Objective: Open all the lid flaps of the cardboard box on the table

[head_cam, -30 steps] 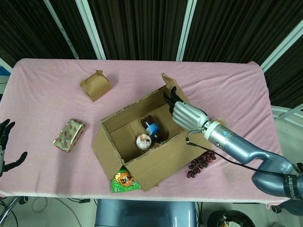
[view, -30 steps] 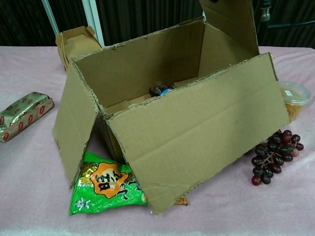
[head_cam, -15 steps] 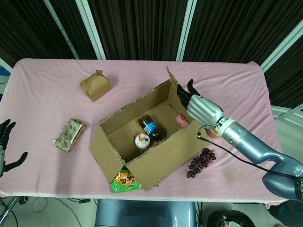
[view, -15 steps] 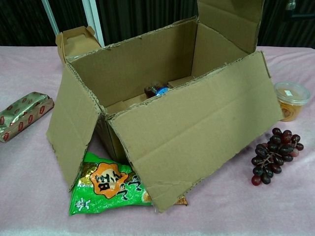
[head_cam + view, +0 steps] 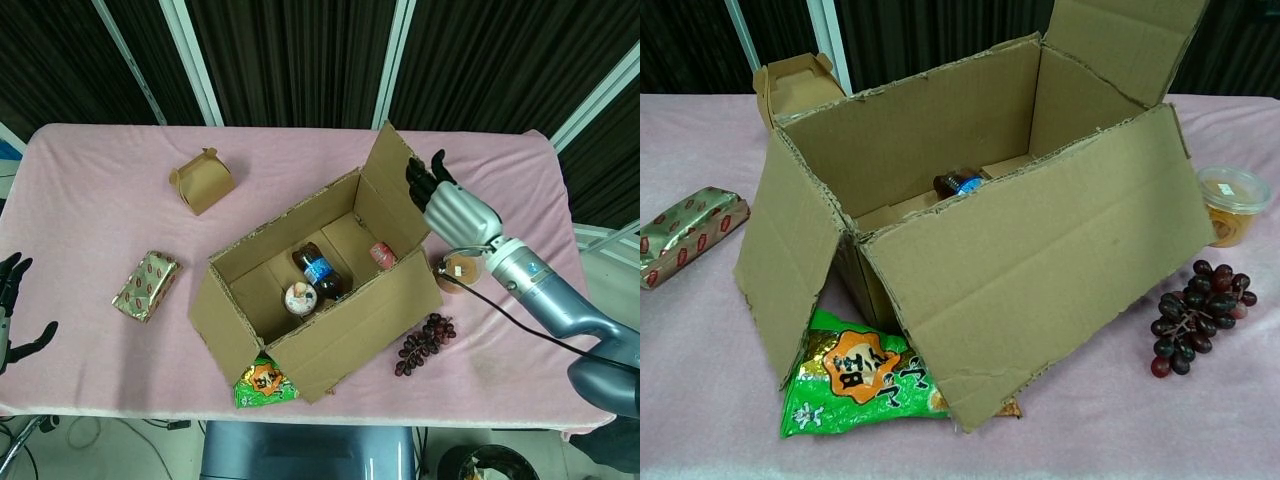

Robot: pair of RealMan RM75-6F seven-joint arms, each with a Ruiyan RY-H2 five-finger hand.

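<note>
The cardboard box [image 5: 300, 300] sits mid-table with its top uncovered. Its front flap [image 5: 1040, 260] hangs down and outward, and its left flap [image 5: 790, 260] hangs down the side. The right flap [image 5: 395, 185] stands up, leaning slightly outward, and also shows in the chest view [image 5: 1130, 40]. My right hand [image 5: 455, 210] is just right of that flap, its fingers [image 5: 425, 180] stretched against the flap's outer face and holding nothing. My left hand [image 5: 15, 310] hangs off the table's left edge with its fingers spread and empty. Inside the box lie a bottle [image 5: 320, 272], a cup [image 5: 302, 297] and a small red can [image 5: 381, 253].
A green snack bag [image 5: 855, 380] lies under the front flap. Grapes [image 5: 423, 343] and a lidded tub [image 5: 458, 270] sit right of the box, under my right arm. A small carton [image 5: 203, 180] and a foil packet [image 5: 146, 285] lie to the left.
My right hand has moved from over the box up and to the right. The right flap swung from standing upright to leaning slightly outward, and the red can came into sight.
</note>
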